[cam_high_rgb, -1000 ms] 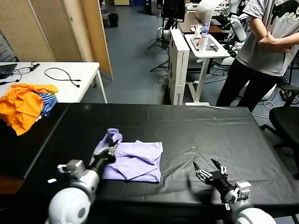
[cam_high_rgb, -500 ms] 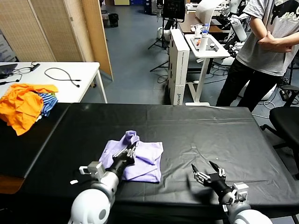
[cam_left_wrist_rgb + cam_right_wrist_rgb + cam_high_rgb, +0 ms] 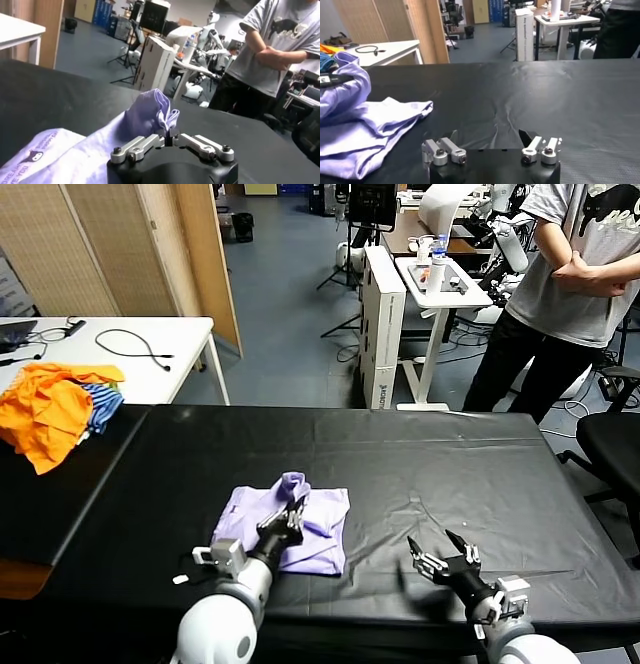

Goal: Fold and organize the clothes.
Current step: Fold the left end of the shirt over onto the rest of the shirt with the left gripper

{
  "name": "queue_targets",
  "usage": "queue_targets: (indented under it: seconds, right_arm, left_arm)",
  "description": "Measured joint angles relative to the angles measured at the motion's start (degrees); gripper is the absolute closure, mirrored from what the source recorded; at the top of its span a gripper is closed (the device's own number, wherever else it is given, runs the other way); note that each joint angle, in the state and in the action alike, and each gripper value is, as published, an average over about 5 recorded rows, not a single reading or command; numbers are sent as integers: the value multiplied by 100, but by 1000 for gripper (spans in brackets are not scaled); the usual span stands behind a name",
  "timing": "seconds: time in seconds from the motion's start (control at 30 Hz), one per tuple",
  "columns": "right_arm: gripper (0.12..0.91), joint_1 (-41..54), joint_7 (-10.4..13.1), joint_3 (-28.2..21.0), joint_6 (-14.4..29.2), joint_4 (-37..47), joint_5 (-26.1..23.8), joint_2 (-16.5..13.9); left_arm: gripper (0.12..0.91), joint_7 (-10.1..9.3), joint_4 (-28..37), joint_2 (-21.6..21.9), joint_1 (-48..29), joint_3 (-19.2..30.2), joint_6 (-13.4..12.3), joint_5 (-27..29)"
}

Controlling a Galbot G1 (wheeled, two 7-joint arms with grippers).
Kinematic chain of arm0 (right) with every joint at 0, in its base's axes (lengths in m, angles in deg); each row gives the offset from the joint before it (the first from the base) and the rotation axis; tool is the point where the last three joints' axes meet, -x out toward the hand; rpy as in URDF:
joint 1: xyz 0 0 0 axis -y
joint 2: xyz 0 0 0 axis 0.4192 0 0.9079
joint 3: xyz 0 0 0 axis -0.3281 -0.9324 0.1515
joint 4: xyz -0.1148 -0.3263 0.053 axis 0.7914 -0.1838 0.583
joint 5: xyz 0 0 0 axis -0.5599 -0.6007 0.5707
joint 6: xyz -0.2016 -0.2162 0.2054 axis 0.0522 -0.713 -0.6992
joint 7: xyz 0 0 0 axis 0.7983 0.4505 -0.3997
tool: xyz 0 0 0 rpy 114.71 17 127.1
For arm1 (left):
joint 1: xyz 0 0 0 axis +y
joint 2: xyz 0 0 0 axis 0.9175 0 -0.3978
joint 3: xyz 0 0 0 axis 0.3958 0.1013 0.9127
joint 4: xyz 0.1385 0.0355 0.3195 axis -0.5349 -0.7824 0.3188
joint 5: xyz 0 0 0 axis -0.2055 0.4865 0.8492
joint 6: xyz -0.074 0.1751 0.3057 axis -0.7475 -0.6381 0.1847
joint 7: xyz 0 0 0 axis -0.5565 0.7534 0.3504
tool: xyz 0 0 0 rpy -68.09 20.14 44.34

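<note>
Where legible, "YOU" on lavender T-shirt (image 3: pixel 30 167) print.

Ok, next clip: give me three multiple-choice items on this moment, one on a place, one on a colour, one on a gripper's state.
1. Where does the orange pile lie?
A. at the far left, away from the shirt
B. under the right gripper
C. on top of the shirt

2. What colour is the T-shirt?
A. green
B. pale lavender
C. red

3. How is the left gripper?
A. open, off the cloth
B. out of view
C. shut on a raised fold of the T-shirt

Answers: 1 A, it sits at the far left edge. 2 B, plainly lavender. 3 C, cloth stands pinched above its fingers; the right gripper waits open over the black table.
</note>
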Motion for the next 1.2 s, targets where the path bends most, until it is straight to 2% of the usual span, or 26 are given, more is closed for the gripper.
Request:
queue_targets:
  seconds: [0.07, 0.13, 0.4, 0.5, 0.6, 0.73, 0.93, 1.2]
  right_arm:
    - [118, 32, -2, -42, 0, 12, -10, -38]
    - [118, 70, -2, -84, -3, 15, -11, -88]
    - [118, 267, -25, -247, -39, -38, 109, -356]
    - [118, 371, -11, -372, -118, -139, 313, -465]
    - [118, 536, 33, -590, -233, -264, 528, -579]
    - [118, 830, 103, -1013, -348, -320, 608, -663]
    - [118, 1286, 173, -1812, -382, -99, 530, -571]
    - [121, 1680, 178, -2632, -376, 320, 246, -400]
  left_arm:
    - [824, 9, 32, -35, 9, 22, 3, 44]
    - [748, 12, 31, -79, 27, 55, 11, 48]
    - [254, -54, -59, -323, 144, 236, 28, -69]
    - [148, -52, -151, -355, 122, 203, -7, -154]
    - [126, 3, -290, -241, 41, 31, -124, -73]
    - [124, 38, -383, 159, -15, -365, -279, -6]
    - [123, 29, -375, 791, 116, -988, -342, 37]
    - [123, 32, -359, 856, 334, -1208, -360, 191]
